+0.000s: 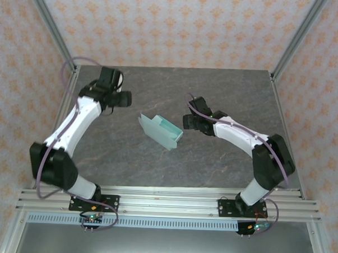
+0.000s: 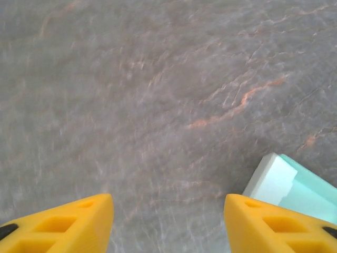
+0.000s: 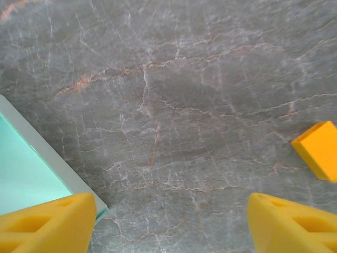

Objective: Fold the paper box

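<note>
The pale mint-blue paper box (image 1: 160, 130) lies partly folded in the middle of the grey stone table, one flap standing up at its left end. My left gripper (image 1: 124, 99) hangs up and left of it, open, with bare table between its yellow fingers (image 2: 79, 224); a corner of the box (image 2: 292, 182) shows at the lower right there. My right gripper (image 1: 190, 121) sits just right of the box, open with nothing held. In the right wrist view the box's edge (image 3: 31, 168) lies beside the left finger (image 3: 52, 224).
A small orange piece (image 3: 317, 149) rests on the table at the right of the right wrist view. Aluminium frame posts and a rail (image 1: 166, 200) border the table (image 1: 226, 95); patterned walls stand behind.
</note>
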Action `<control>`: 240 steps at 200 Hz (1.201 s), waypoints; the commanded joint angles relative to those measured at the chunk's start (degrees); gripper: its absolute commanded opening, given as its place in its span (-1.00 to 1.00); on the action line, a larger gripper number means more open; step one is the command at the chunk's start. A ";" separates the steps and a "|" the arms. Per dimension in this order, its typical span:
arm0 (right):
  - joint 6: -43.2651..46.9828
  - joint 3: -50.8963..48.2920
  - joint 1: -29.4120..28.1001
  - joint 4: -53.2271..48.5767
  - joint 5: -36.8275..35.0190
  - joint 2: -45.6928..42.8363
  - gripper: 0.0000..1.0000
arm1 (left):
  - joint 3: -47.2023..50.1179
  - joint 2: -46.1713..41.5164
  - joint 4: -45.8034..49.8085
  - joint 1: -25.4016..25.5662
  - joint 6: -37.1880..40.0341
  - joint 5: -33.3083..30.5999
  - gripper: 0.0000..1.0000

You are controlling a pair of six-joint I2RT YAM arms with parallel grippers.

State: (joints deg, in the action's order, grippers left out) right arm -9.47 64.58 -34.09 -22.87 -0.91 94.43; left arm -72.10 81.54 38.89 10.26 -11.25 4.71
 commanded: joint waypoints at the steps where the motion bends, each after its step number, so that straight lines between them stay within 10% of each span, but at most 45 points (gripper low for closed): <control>1: -0.64 3.56 0.07 -2.29 3.17 3.24 0.50 | 15.07 -4.80 -10.92 0.97 -10.41 -1.77 0.11; 90: 1.82 10.30 0.75 -10.63 1.12 12.89 0.40 | 37.70 -2.42 -36.43 13.52 -27.63 6.88 -0.28; 240: -5.94 -4.22 -1.30 2.59 19.99 4.72 0.24 | 19.84 18.76 -42.23 12.05 -23.73 8.38 -0.38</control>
State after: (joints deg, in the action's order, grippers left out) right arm -12.21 62.28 -33.78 -25.04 15.42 100.97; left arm -48.90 97.91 -2.46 23.49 -37.21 13.50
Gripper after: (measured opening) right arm 0.623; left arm 0.312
